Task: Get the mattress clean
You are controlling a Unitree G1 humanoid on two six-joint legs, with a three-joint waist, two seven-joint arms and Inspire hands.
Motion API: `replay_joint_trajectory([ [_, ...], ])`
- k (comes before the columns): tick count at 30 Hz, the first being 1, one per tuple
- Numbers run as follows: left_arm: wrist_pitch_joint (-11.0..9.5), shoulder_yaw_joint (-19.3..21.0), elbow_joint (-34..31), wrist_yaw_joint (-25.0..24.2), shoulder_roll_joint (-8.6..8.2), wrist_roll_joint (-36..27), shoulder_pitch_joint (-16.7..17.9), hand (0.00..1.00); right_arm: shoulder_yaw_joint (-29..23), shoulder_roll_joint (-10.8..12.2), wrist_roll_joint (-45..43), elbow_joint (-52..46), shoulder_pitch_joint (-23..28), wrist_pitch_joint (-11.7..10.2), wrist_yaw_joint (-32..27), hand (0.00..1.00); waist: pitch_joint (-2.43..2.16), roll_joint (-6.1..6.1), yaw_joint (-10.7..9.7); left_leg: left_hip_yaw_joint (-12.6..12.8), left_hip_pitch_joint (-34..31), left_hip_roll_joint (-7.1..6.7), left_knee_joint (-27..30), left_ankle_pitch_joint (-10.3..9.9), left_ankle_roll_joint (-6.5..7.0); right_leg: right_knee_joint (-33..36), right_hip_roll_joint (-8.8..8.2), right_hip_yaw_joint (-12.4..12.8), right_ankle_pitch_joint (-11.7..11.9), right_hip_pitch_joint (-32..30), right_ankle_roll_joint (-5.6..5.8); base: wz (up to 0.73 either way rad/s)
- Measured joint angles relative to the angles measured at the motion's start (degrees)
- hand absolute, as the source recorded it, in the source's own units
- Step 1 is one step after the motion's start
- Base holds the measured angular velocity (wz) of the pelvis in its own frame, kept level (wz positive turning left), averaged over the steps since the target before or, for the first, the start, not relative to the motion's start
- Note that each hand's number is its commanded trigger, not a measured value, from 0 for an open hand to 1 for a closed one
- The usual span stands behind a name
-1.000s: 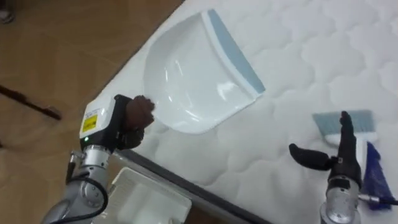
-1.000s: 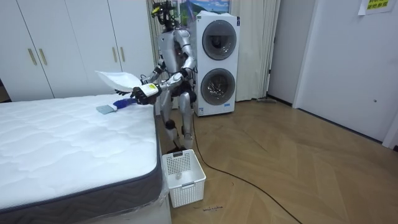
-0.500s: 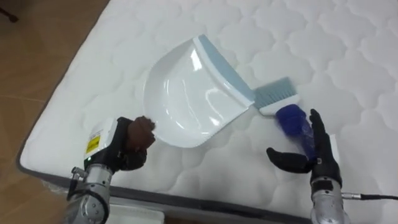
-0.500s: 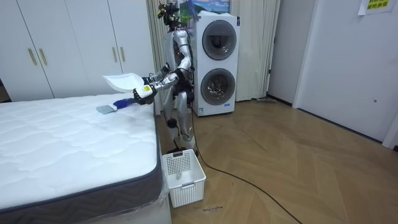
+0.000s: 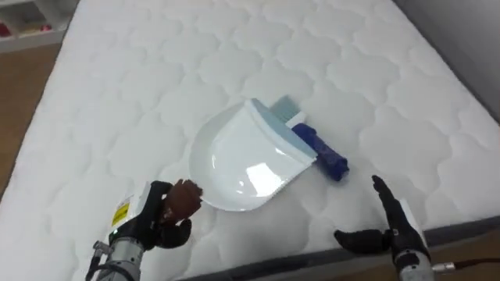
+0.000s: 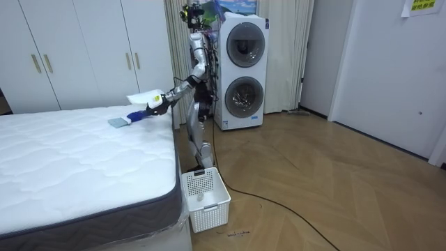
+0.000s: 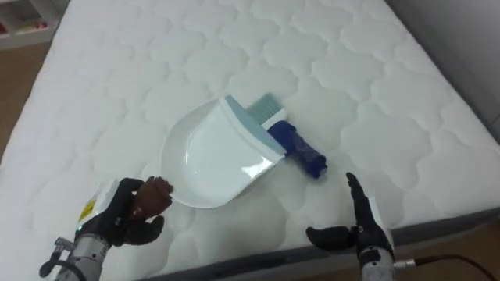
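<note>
Lower left, the left hand [image 5: 160, 220] grips the dustpan [image 5: 246, 168] above the bed [image 5: 156, 78]; lower right, the right hand [image 5: 397, 228] is spread wide near the brush [image 5: 320, 154].

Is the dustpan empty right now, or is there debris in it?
Empty, it seems: the inside of the dustpan shows plain white with glare, no debris. The left hand holds it.

Bright, even indoor light from overhead, no hard shadows. The white mattress [image 5: 156, 78] is close to washed out in the eye views, with quilting showing only as faint grey dimples. The glossy dustpan [image 5: 246, 168] has small white glare patches inside its bowl and a thin soft shadow along its lower edge. In the room view the wood floor [image 6: 334, 188] has a dull sheen, darker beside the basket [image 6: 205, 199].
</note>
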Motion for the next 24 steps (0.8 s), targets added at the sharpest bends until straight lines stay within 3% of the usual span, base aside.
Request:
replay_joint_trajectory([
  [3,0.0,-0.4,2.3,-0.4,-0.39,-0.8,0.9,0.00,0.0,0.2,-0.3,1.4,0.0,0.0,0.3,0.00,0.27,-0.54,-0.2,-0.8,1.4,0.15,-1.1,0.0,-0.01,-1.2,0.40,0.0,0.0,1.5,-0.11,0.03],
  [7,0.0,-0.6,2.9,-0.5,-0.42,-1.4,2.7,0.00,-0.6,0.5,-1.6,4.0,0.4,-0.1,0.4,0.00,0.23,-0.63,0.1,-1.0,2.7,0.52,-2.8,0.0,-0.04,-3.2,1.09,0.4,0.3,3.0,-0.47,0.00],
  [17,-0.3,0.3,13.1,-4.2,-0.83,-7.2,2.5,0.00,-2.2,1.8,-2.0,15.2,1.9,0.0,0.7,0.00,0.21,-0.70,0.6,-0.7,6.1,0.65,-4.7,0.2,0.07,-6.6,1.29,0.8,0.4,6.4,-0.12,-0.04],
  [24,-0.3,5.1,21.6,-5.4,-2.47,-10.7,2.6,0.00,-3.8,2.8,-0.8,17.8,3.2,0.5,0.9,0.00,0.34,-1.35,1.2,0.7,7.2,0.68,-5.2,0.2,0.08,-7.4,1.89,1.9,0.3,7.1,0.08,-0.10],
])
